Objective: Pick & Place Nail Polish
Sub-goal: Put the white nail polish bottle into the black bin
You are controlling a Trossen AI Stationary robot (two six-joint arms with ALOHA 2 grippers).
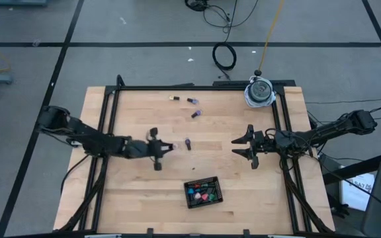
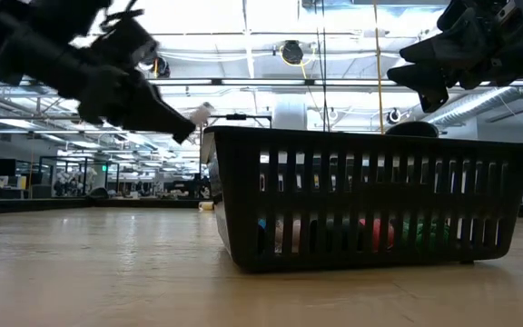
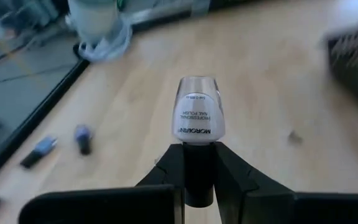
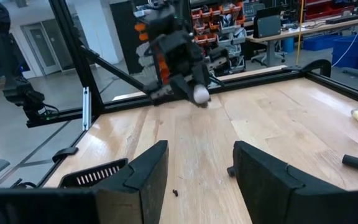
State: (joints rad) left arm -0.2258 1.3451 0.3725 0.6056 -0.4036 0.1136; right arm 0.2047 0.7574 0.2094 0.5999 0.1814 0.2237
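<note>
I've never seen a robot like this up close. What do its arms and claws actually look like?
Both arms are slim, jointed and matte black. The left gripper and right gripper each end in two black fingers, broad and wedge-shaped. Dark cables trail from the right arm past the pale wooden table.

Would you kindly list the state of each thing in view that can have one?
Left gripper: shut on a white nail polish bottle, raised off the table.
Right gripper: open, empty.
Black basket: holds several bottles.
Loose bottles: lying on the table.
</note>
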